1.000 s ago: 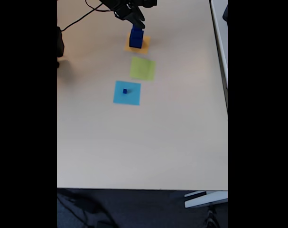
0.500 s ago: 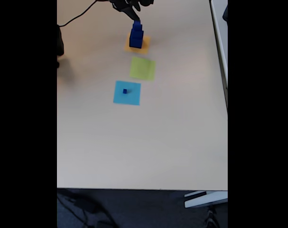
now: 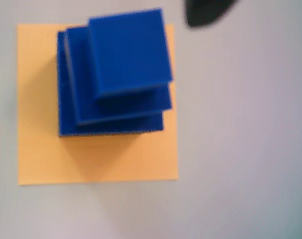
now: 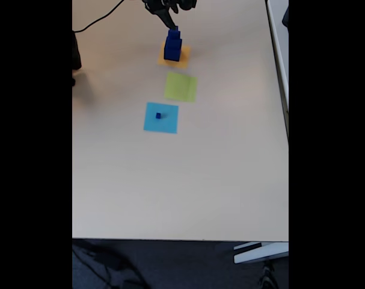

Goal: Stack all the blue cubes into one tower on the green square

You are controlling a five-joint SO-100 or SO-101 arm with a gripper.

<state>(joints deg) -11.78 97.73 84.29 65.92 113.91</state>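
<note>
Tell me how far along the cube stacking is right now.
Done: nothing sits on the green square. In hand: the gripper hovers above a three-cube stack on the orange square, holding nothing visible. Left: move that stack and the tiny cube on the light-blue square onto green.

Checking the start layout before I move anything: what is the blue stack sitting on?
The stack of blue cubes rests on the orange-yellow square, not the green square. The paper directly beneath the bottom cube is covered.
</note>
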